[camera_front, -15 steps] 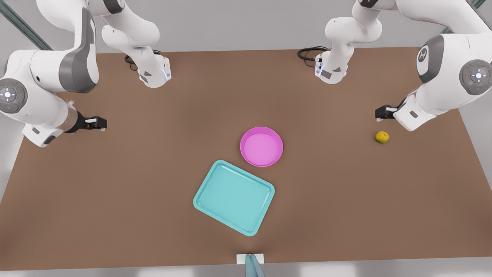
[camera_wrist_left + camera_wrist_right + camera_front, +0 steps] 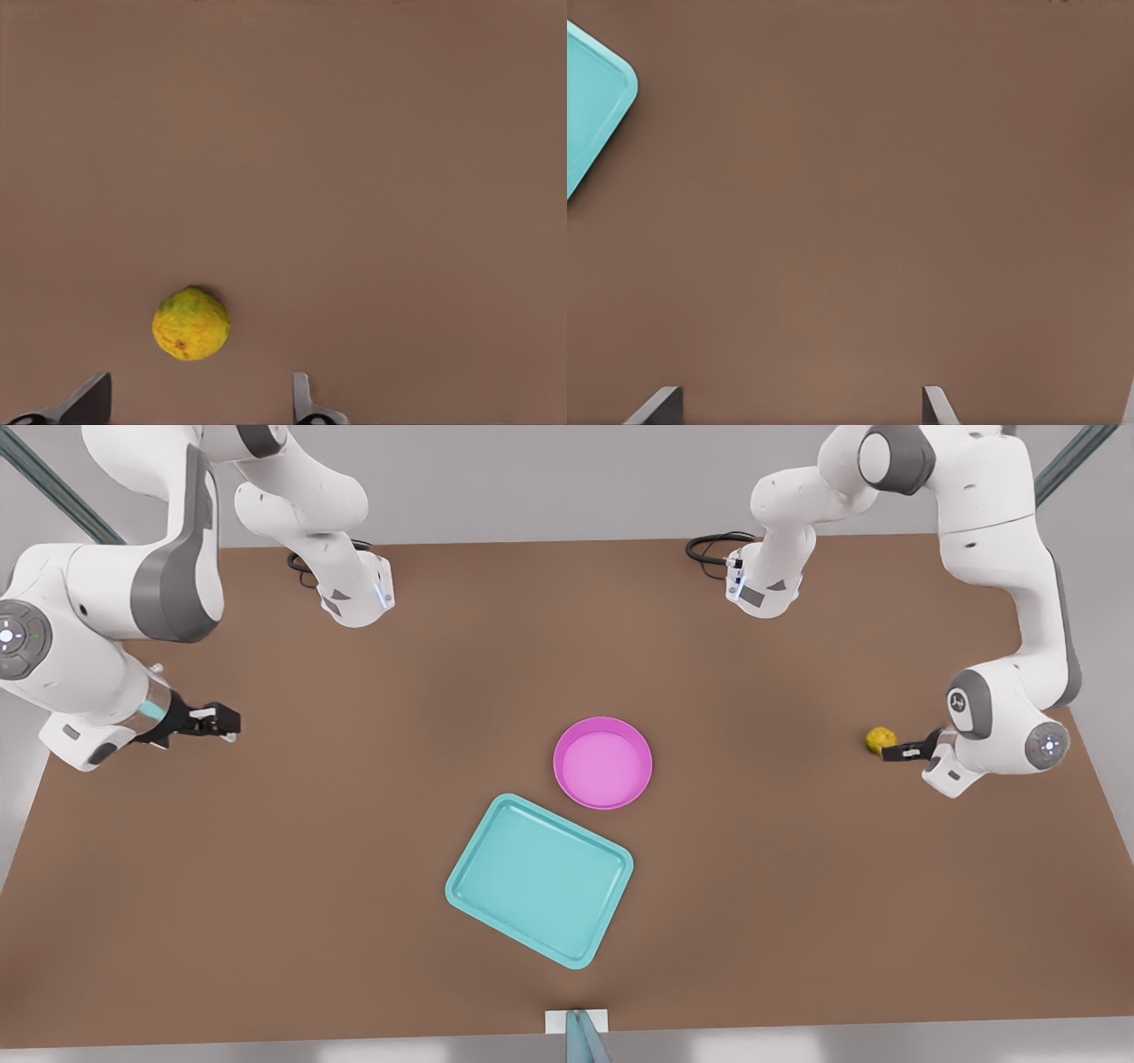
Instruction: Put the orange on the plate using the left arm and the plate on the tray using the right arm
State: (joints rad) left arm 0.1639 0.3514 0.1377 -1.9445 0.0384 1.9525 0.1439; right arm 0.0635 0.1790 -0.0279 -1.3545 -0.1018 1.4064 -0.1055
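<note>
1 small, bumpy yellow-green orange (image 2: pixel 880 738) lies on the brown table (image 2: pixel 797 921) at the front view's right, just beside the spread left gripper (image 2: pixel 897 754). The pink plate (image 2: pixel 602 763) sits beside the teal tray (image 2: pixel 539 879) mid-table. The right gripper (image 2: pixel 218 721), also spread, waits well apart.

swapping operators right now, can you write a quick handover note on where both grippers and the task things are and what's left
Left gripper: open, low over the brown table at the front view's right, right beside the small bumpy yellow-orange orange, not gripping it.
Right gripper: open, holding nothing, waiting at the front view's left, far from the dish.
Round pink plate: empty, on the table near the middle, next to a corner of the teal rectangular tray, which is also empty.
Done: nothing placed yet.
Left: grasp the orange, set it on the plate, then move the plate onto the tray.
</note>
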